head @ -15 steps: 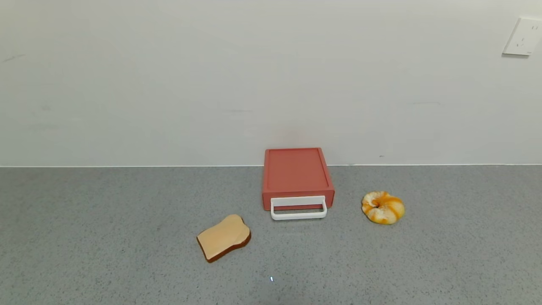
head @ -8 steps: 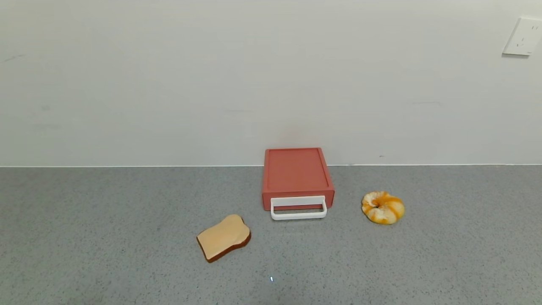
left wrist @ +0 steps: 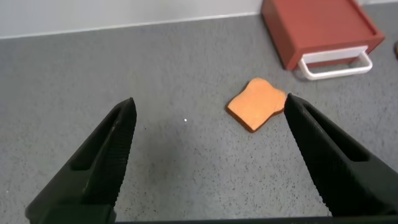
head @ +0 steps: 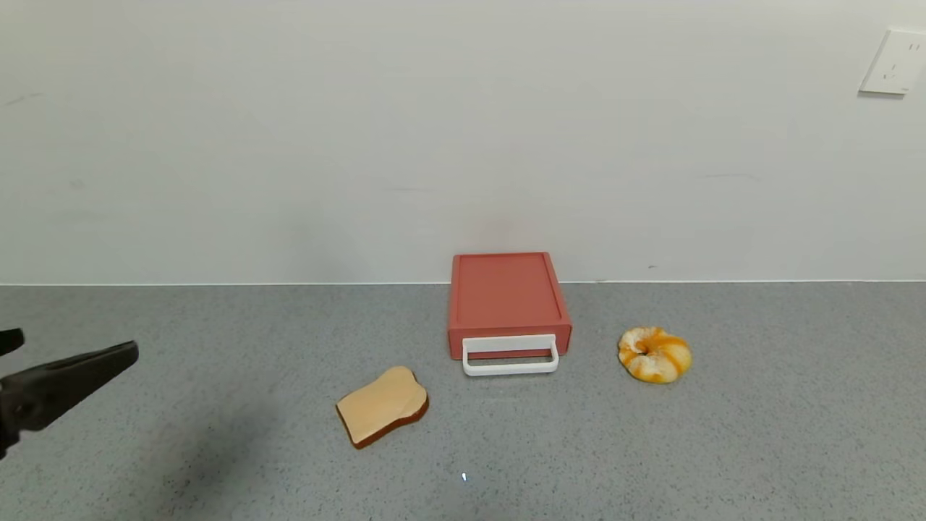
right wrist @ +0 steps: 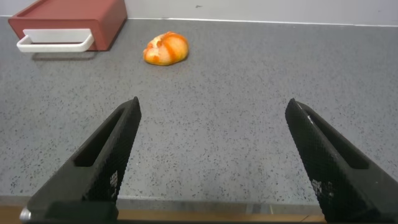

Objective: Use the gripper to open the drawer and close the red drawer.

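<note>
The salmon-red drawer [head: 506,297] stands against the back wall at the middle of the grey counter. Its tray is pushed in and its white loop handle [head: 510,364] faces me. It also shows in the left wrist view [left wrist: 317,28] and the right wrist view [right wrist: 68,22]. My left gripper [head: 78,344] comes in at the far left edge, open and empty, well left of the drawer. In its wrist view it [left wrist: 210,102] is open over bare counter. My right gripper [right wrist: 213,104] is open and empty over the counter near its front edge, out of the head view.
A bread slice [head: 382,405] lies in front and left of the drawer, also in the left wrist view [left wrist: 256,104]. A round orange-and-white bun [head: 654,354] lies to the drawer's right, also in the right wrist view [right wrist: 165,48]. A wall socket [head: 893,63] is at upper right.
My left gripper has come into the head view at the far left edge. The drawer, the bread and the bun have not moved.
</note>
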### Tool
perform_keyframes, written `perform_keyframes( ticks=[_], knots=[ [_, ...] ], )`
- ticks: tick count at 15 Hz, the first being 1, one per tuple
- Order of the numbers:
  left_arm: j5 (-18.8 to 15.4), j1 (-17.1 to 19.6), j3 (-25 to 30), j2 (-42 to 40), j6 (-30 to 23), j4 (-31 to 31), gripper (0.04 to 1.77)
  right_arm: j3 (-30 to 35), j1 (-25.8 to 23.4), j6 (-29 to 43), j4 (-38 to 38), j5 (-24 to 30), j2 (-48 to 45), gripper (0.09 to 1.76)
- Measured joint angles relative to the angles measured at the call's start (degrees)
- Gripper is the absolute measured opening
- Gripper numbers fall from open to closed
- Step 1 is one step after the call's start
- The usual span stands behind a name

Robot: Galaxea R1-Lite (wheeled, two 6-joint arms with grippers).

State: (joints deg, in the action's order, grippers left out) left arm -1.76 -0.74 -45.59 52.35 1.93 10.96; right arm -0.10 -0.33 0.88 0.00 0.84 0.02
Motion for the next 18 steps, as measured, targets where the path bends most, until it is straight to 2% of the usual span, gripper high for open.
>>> perform_keyframes(
  ticks=[1, 4, 6, 9, 13, 18],
  knots=[
    [-1.55, -0.1, -2.94, 3.69, 0.49, 1.8, 1.72, 0.0, 0.0, -0.02, 0.0, 0.01, 0.0, 1.71],
    [-12.3, -0.44, -9.73, 13.25, 2.1, 3.84, 1.72, 0.0, 0.06, -0.06, 0.07, 0.01, 0.0, 1.71],
    [-14.49, -1.9, -12.57, 17.94, 2.62, 3.84, 1.72, 0.0, 0.06, -0.04, 0.05, 0.01, 0.0, 1.71],
    [-14.92, -7.06, -15.84, 23.67, 2.58, 3.47, 1.72, 0.0, 0.06, -0.04, 0.05, 0.01, 0.0, 1.71],
    [-13.73, -14.3, -19.72, 29.21, 2.04, 3.43, 1.72, 0.0, 0.06, -0.04, 0.0, 0.01, 0.0, 1.71],
    [-8.87, -20.97, -23.53, 34.56, 1.51, 3.73, 1.72, 0.0, 0.06, -0.04, 0.02, 0.0, 0.0, 1.71]
  ],
)
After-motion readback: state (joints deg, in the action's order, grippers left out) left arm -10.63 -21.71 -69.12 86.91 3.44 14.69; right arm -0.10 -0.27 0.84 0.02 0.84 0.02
